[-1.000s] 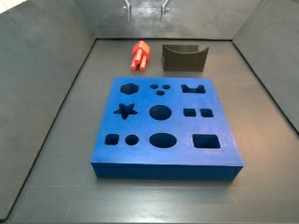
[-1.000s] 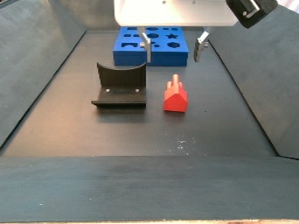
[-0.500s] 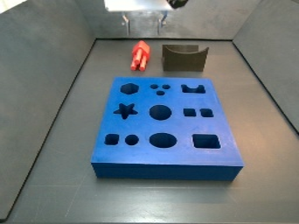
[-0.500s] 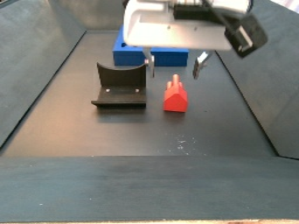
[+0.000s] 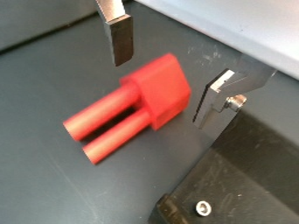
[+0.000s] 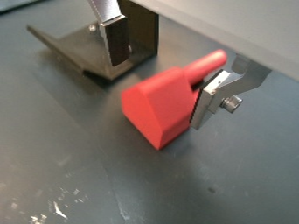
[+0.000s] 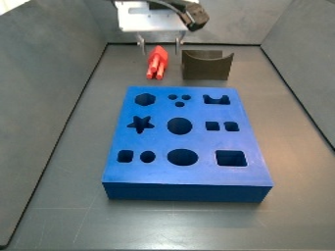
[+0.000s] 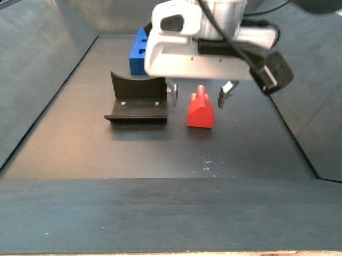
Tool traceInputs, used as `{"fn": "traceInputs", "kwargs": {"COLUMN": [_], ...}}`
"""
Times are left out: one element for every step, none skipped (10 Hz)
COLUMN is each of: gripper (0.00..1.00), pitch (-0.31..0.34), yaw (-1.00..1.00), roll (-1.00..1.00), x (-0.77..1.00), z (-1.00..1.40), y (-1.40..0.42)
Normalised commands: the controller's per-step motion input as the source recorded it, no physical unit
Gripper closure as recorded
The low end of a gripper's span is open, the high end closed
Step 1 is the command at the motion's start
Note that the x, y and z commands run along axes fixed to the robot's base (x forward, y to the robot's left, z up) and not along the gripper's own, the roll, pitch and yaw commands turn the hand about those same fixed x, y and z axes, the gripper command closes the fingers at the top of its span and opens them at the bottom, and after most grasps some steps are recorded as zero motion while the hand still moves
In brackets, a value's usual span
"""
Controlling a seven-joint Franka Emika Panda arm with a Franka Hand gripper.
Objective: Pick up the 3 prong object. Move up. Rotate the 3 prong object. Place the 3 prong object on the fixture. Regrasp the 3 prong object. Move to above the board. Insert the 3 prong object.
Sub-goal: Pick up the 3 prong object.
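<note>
step in hand judged as the pick-up, pre-grasp. gripper [image 8: 199,92] seen spread wide over the 3 prong object [image 8: 199,107], nothing held; in both wrist views a finger [image 5: 118,38] stands each side of the red block end w/ gaps in the first, no contact seen. piece lies flat on floor, just beside the fixture [image 7: 206,65], at its 9 o'clock in a side view. board [image 7: 185,140] well apart, toward 6 o'clock. next move judged: lower a little more, jaws to be shut on the block end, then lift.

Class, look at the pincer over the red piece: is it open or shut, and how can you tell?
Open. The pincer straddles the 3 prong object, which lies on the floor; in the first wrist view a gap shows between each finger and the piece.
</note>
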Motion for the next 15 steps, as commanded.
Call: {"fn": "traceInputs", "kwargs": {"gripper": [0.0,0.0,1.0,1.0,1.0,1.0,1.0,1.0,1.0,1.0,1.0,1.0,1.0,1.0,1.0], "pitch": [-0.28,-0.191,0.0,0.0,0.0,0.0,0.0,0.0,0.0,0.0,0.0,0.0,0.0,0.0,0.0], "yaw": [0.0,0.0,0.0,0.0,0.0,0.0,0.0,0.0,0.0,0.0,0.0,0.0,0.0,0.0,0.0], "roll": [0.0,0.01,0.0,0.0,0.0,0.0,0.0,0.0,0.0,0.0,0.0,0.0,0.0,0.0,0.0], "x": [0.0,0.0,0.0,0.0,0.0,0.0,0.0,0.0,0.0,0.0,0.0,0.0,0.0,0.0,0.0], "z": [-0.72,-0.23,0.0,0.0,0.0,0.0,0.0,0.0,0.0,0.0,0.0,0.0,0.0,0.0,0.0], "y": [0.07,0.0,0.0,0.0,0.0,0.0,0.0,0.0,0.0,0.0,0.0,0.0,0.0,0.0,0.0]}}
